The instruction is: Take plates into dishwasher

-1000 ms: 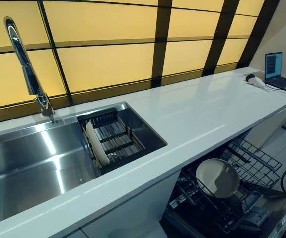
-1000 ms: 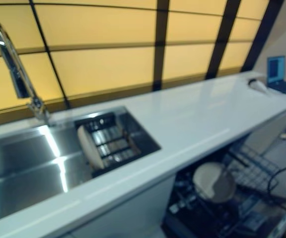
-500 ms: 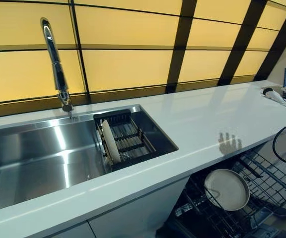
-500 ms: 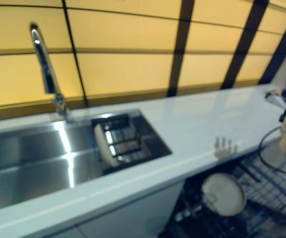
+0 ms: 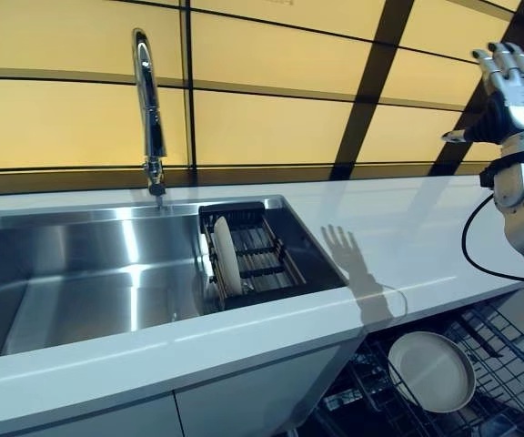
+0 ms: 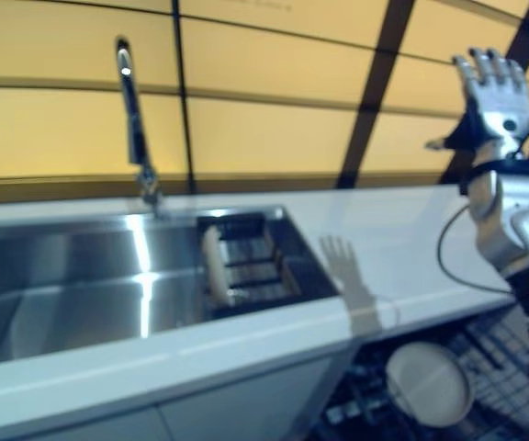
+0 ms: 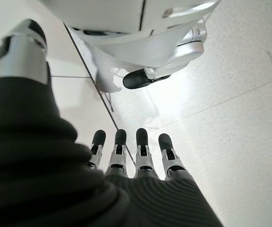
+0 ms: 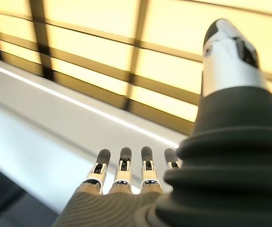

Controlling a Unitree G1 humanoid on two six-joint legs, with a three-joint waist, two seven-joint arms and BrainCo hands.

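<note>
Right robot hand raised open and empty above the tabletop.
One plate stands in the sink rack; another lies in the dishwasher rack. Left robot hand hangs open, empty.

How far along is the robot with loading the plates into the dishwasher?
Done: one plate lies in the dishwasher rack. In hand: nothing; the right hand is raised open above the counter, and the left hand is open over the floor. Left: one plate stands in the sink rack.
</note>
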